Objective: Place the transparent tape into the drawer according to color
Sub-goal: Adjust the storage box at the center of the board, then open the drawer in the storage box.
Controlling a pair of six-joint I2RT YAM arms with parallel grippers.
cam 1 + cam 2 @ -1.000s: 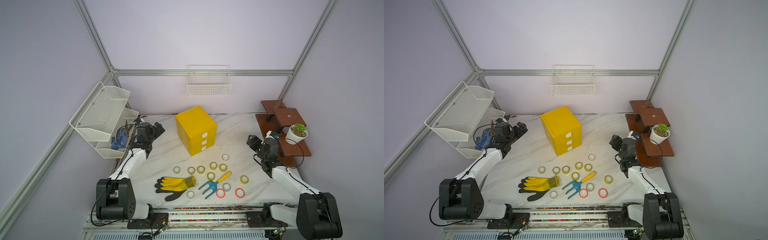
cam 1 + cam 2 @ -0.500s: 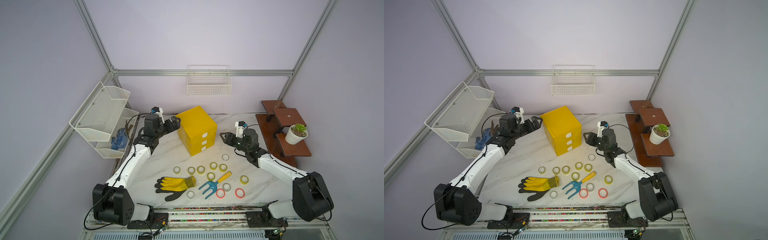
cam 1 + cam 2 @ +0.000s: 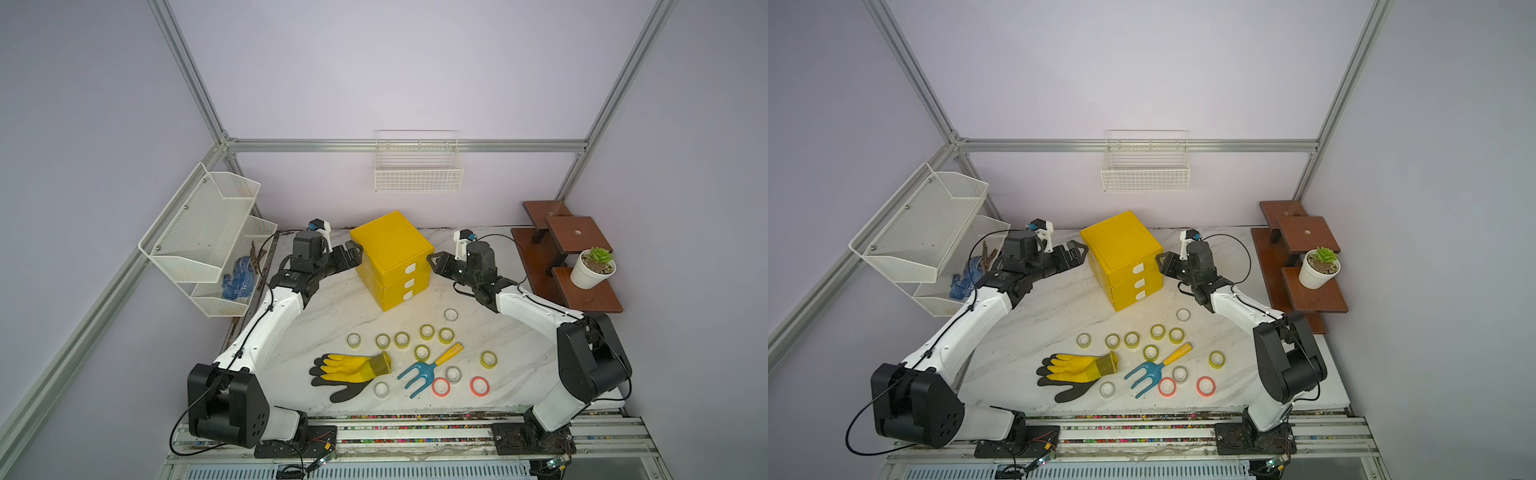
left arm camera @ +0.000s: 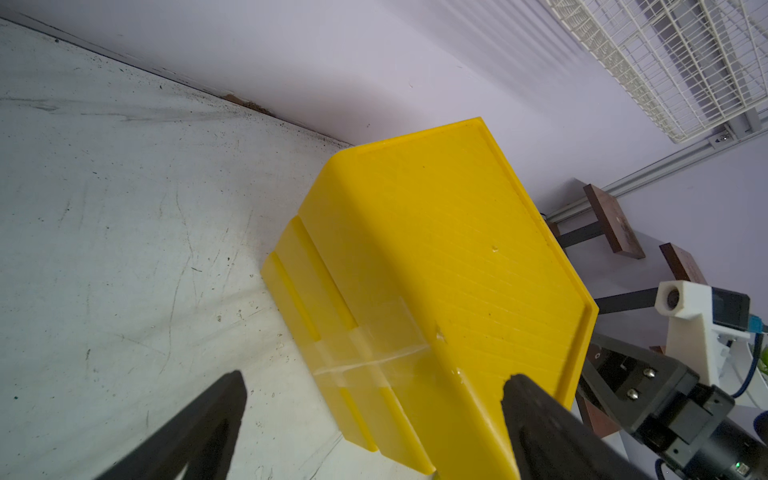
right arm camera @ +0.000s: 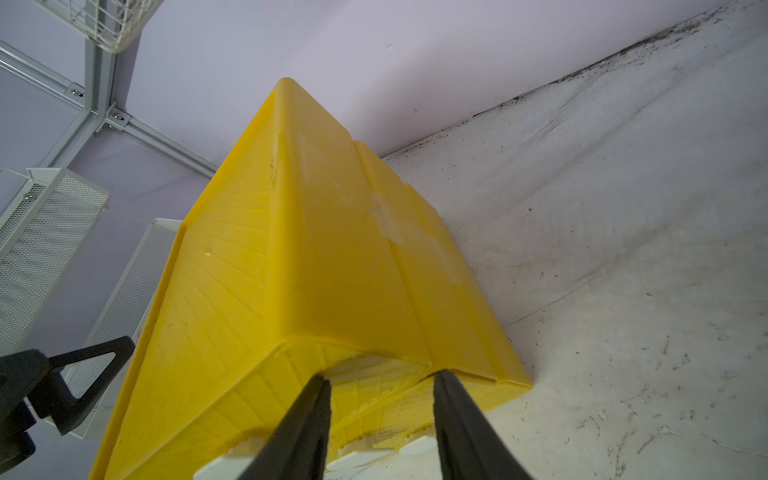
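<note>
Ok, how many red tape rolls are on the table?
2. One red roll lies beside the rake; the other red roll sits right of it, near the front edge. Both in plain view.

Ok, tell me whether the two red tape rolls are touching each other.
Apart. In a top view bare marble tabletop shows between one red tape roll and the other red tape roll.

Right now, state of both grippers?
Left gripper: open wide, empty, at the yellow cabinet's side.
Right gripper: jaws slightly apart at the cabinet's front corner; grip cannot be told.
</note>
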